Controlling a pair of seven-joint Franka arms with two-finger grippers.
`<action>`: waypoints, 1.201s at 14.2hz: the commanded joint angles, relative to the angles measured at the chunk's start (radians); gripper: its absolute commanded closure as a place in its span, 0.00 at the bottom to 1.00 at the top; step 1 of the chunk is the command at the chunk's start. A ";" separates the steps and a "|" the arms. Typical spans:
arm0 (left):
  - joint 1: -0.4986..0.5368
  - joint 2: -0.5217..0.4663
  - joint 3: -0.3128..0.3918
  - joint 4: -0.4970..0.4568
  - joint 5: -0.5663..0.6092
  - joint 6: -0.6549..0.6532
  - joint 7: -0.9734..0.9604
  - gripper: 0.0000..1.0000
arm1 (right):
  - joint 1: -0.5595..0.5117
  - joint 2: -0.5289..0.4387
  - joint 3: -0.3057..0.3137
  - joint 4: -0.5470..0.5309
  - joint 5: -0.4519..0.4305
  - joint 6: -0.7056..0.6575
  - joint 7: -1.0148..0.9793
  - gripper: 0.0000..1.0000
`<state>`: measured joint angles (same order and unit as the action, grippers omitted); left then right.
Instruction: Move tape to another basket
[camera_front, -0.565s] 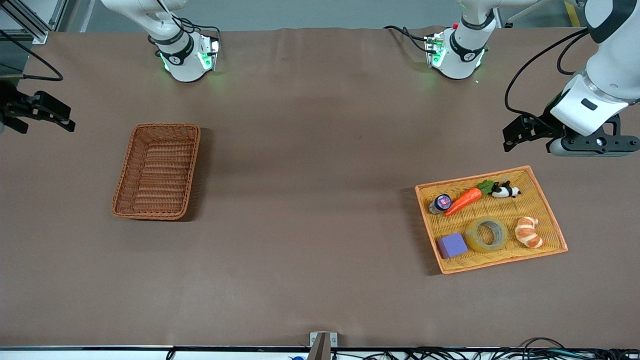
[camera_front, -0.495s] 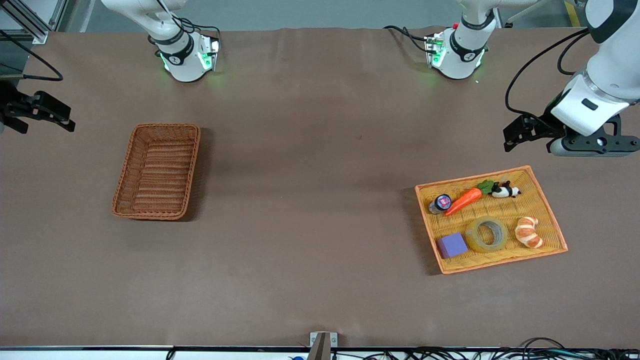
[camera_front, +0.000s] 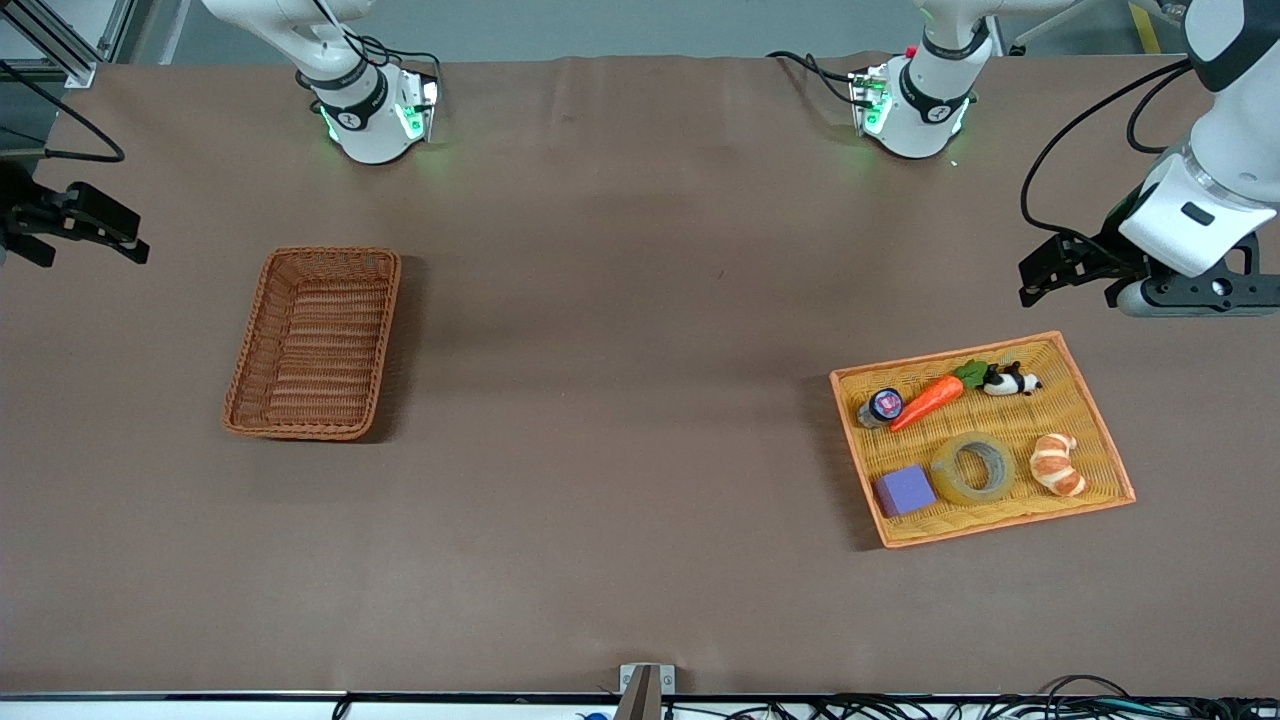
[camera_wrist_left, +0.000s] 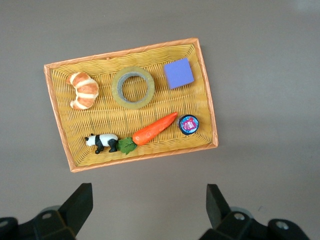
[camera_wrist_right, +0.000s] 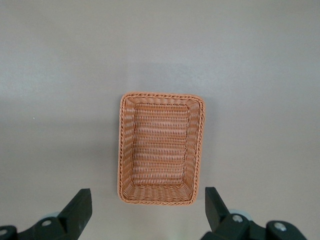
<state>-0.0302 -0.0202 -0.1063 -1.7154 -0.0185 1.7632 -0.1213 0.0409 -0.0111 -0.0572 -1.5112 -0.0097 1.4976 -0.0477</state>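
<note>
Front view: we count one tape (camera_front: 973, 468) lying in one yellow tray (camera_front: 1098, 420) among five other items. One empty basket (camera_front: 314, 342) sits well apart. Our left gripper (camera_front: 1040, 272) and right gripper (camera_front: 120, 240) hover spread wide, empty.

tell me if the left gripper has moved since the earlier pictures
Yes. In the front view the left gripper has shifted slightly toward the left arm's end of the table, judged against the yellow tray, whose corner it was nearer before. It is open.
</note>
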 joint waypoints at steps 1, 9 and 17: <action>0.004 0.014 0.002 0.010 0.026 -0.004 0.011 0.00 | -0.018 -0.004 0.010 0.008 0.019 0.000 0.008 0.00; 0.093 0.307 0.003 0.028 0.120 0.225 0.022 0.00 | -0.016 -0.003 0.008 0.013 0.022 0.003 0.006 0.00; 0.113 0.535 0.000 0.022 0.178 0.464 0.000 0.00 | -0.018 -0.003 0.008 0.014 0.024 0.003 0.008 0.00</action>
<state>0.0796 0.4741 -0.1023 -1.7119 0.1471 2.1787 -0.1107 0.0390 -0.0111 -0.0576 -1.5034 -0.0094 1.5015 -0.0476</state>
